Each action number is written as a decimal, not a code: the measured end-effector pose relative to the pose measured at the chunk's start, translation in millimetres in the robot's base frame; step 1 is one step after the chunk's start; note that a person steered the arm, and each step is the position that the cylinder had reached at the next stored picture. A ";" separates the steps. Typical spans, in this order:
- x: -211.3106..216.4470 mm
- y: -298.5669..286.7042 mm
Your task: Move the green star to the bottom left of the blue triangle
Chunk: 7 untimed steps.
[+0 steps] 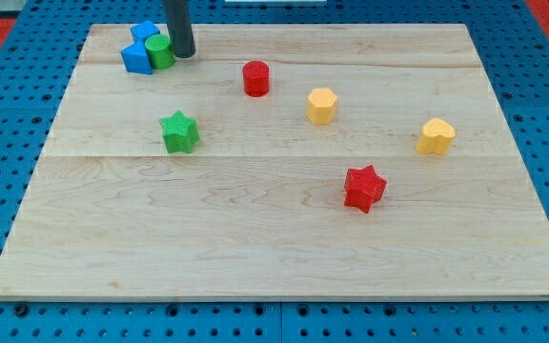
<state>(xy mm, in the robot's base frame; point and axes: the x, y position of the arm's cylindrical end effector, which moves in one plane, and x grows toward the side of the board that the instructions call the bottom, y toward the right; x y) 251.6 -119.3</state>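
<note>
The green star (pixel 179 131) lies on the wooden board (pixel 274 238) at the view's left, below the upper-left cluster. That cluster holds two blue blocks: one (pixel 136 57) at the left front, which looks like the blue triangle, and one (pixel 144 32) behind it. A green cylinder (pixel 161 51) touches them on the right. My tip (pixel 182 52) stands just right of the green cylinder, touching or nearly touching it. The tip is well above the green star in the view.
A red cylinder (pixel 256 78) sits right of the cluster. A yellow hexagonal block (pixel 321 105) lies at centre right. A yellow heart-like block (pixel 436 136) is at the right. A red star (pixel 363 188) lies below them. A blue pegboard surrounds the board.
</note>
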 end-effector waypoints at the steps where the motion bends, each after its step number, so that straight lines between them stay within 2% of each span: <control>1: 44.5 -8.2; 2: 92.1 2.3; 3: 127.8 76.8; 4: 174.4 31.7; 6: 107.4 -54.7; 7: 144.8 -26.9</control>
<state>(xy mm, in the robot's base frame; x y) 396.4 -146.3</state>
